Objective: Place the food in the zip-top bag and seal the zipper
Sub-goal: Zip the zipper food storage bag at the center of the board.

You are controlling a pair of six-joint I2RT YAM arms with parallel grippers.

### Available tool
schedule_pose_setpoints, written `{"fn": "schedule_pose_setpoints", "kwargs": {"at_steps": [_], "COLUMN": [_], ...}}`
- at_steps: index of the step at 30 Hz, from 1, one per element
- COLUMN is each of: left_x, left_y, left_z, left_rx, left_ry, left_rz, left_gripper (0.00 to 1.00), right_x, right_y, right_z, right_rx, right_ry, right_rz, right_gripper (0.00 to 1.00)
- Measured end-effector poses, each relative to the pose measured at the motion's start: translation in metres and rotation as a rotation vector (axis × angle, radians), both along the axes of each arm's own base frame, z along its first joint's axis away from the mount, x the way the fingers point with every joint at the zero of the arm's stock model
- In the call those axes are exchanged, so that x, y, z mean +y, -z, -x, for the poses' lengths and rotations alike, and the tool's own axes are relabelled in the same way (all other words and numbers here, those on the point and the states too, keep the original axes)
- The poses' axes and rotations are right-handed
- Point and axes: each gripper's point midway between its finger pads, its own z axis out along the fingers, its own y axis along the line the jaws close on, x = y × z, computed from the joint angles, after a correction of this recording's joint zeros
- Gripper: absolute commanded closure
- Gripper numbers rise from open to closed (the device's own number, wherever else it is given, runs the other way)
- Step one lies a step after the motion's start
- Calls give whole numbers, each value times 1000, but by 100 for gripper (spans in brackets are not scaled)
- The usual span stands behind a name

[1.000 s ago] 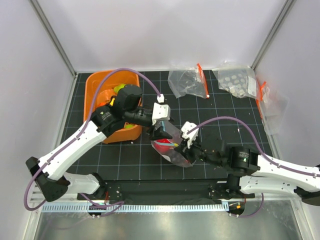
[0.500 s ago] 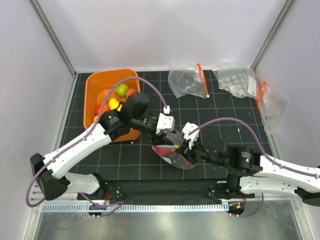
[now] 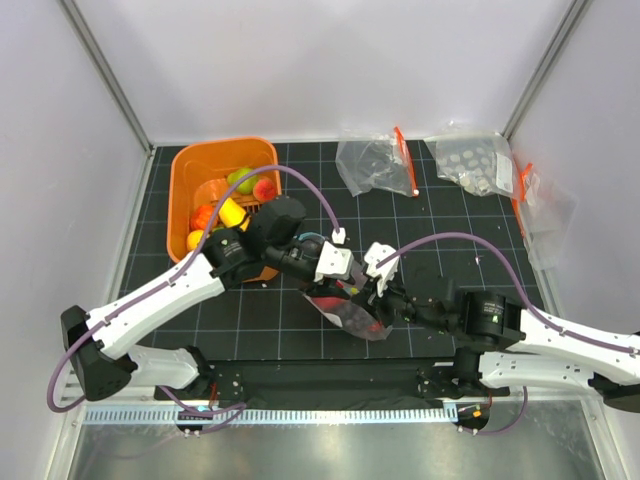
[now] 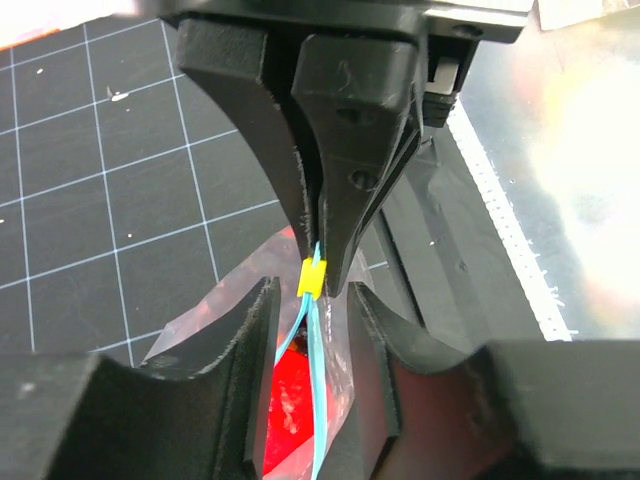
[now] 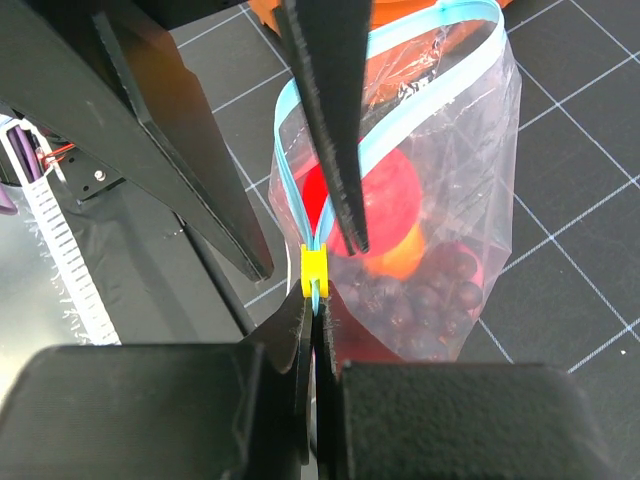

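Above the black gridded mat (image 3: pixel 480 215) hangs the bag (image 5: pixel 450 200), food (image 5: pixel 385 195) inside, between my two arms. Right gripper (image 5: pixel 312 305) is pinched on the zipper (image 4: pixel 318 400) at its yellow slider (image 4: pixel 313 277); left gripper (image 4: pixel 312 295) stands spread around it. I judge the film limp and slippery: grip the stiffer strip only.

Both arms are reaching inward, meeting close to the middle of the table's near edge, the left gripper (image 4: pixel 313 335) hanging with fingers parted while the right gripper (image 5: pixel 310 330) is pinching the zipper (image 4: pixel 317 400).
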Motion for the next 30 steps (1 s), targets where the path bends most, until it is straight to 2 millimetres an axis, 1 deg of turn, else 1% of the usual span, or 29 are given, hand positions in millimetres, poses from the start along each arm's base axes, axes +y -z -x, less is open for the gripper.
{"fn": "schedule_pose_setpoints", "kwargs": {"at_steps": [2, 5, 7, 9, 11, 12, 17, 21, 23, 25, 27, 30], "left_x": [-1, -1, -1, -1, -1, -1, -3, -9, -13, -16, -19, -22], "left_y": [0, 0, 0, 0, 0, 1, 3, 2, 1, 2, 5, 11], "left_z": [1, 2, 2, 2, 2, 2, 0, -7, -12, -17, -22, -30], "left_rx": [-2, -3, -6, -6, -7, -3, -8, -44, -67, -79, -84, -89], "left_ry": [3, 6, 7, 7, 5, 3, 2, -23, -35, -50, -66, -94], "left_rz": [0, -1, 0, -1, -2, -4, -7, 1, 12, 13, 4, -20], "left_gripper": [71, 75, 76, 83, 99, 100, 100, 100, 100, 100, 100, 100], "right_x": [0, 1, 1, 1, 1, 1, -3, -14, -24, -40, -56, -76], "right_y": [0, 1, 1, 1, 1, 1, 3, -1, -5, -12, -18, -20], "right_z": [0, 0, 0, 0, 0, 0, -4, -8, -10, -12, -14, -18], "right_rx": [0, 1, 1, 1, 2, 2, 0, -1, -5, -13, -20, -27], "right_ry": [0, 0, 0, 0, 0, 1, 27, 80, 117, 166, 219, 290], "right_rz": [0, 3, 4, 4, 5, 6, 16, 3, -14, -41, -65, -82], "right_gripper": [99, 99, 99, 99, 99, 99, 99, 99, 99, 99, 99, 99]}}
